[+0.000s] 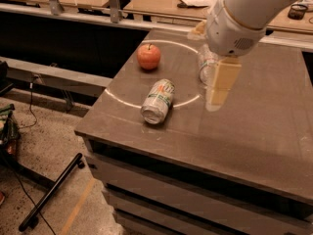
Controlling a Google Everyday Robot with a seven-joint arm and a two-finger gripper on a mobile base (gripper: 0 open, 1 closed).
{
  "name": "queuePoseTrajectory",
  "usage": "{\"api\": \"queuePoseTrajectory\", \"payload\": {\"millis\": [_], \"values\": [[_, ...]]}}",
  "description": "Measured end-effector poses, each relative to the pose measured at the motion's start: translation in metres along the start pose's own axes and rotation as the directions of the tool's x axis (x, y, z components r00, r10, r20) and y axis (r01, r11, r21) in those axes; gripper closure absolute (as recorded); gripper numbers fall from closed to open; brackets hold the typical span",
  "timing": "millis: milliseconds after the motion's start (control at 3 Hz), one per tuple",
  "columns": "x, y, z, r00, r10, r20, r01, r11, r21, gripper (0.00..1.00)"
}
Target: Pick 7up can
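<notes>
Worktop [254,131]: a dark slab whose near-left corner is jutting out over the floor, with the left edge running back beside a dark gap. Its front and right stretches are lying bare, leaving room in front of the can and to its right.

Gripper [217,99]: it is hanging from the white arm [244,13] over the worktop, right of the can and apart from it. Its pale tip is overlapping the clear water bottle [205,67], and contact cannot be told. The gripper is open, but how far cannot be told either.

7up can [157,101]: it is lying on its side across the white circle line [122,99], near the left edge. A silver end is facing forward, and the white-and-green label with reddish lettering is facing up.

1 red apple [148,56] is sitting behind the can, apart from it.
</notes>
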State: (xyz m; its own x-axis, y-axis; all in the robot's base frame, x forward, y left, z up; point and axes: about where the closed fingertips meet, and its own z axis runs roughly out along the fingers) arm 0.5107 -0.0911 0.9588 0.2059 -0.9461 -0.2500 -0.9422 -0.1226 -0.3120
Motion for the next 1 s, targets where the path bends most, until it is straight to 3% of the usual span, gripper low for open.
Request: {"api": "queuePoseTrajectory", "payload": {"millis": [333, 667, 1000], "values": [[-0.034, -0.015, 0.028, 0.989, -0.150, 0.001, 0.150, 0.9886, -0.004, 0.00], [-0.055, -0.014, 0.059, 0.966, -0.260, 0.009, 0.260, 0.9653, -0.028, 0.00], [-0.068, -0.011, 0.100, 0.938, -0.346, 0.008, 0.345, 0.9350, -0.081, 0.00]]}}
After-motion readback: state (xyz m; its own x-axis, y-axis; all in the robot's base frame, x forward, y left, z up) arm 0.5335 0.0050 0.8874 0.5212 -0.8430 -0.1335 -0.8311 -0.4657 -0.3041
